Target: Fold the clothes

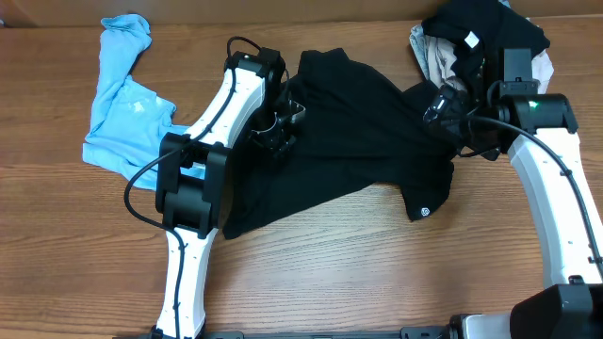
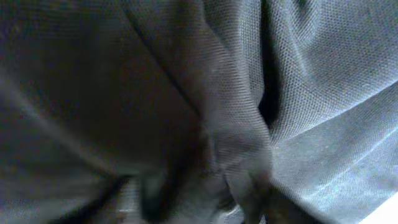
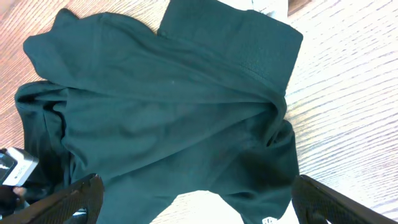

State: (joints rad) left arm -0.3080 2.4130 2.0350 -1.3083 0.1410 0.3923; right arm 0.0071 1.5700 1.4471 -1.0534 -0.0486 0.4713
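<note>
"Where's the black T-shirt point(image 1: 358, 141)?"

"Crumpled mid-table, stretched left to right between my arms. My left gripper point(image 1: 276, 127) is buried in its left edge. Cloth fills that wrist view, so I can't tell if it's pinched. My right gripper point(image 1: 443, 104) hangs spread wide above the right side, grasping nothing."

"Nearer arm?"

"Left, I'd say. It's touching cloth."

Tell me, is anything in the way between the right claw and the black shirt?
No, nothing visible. The right gripper hangs open well above the black shirt, with only air between them.
</note>
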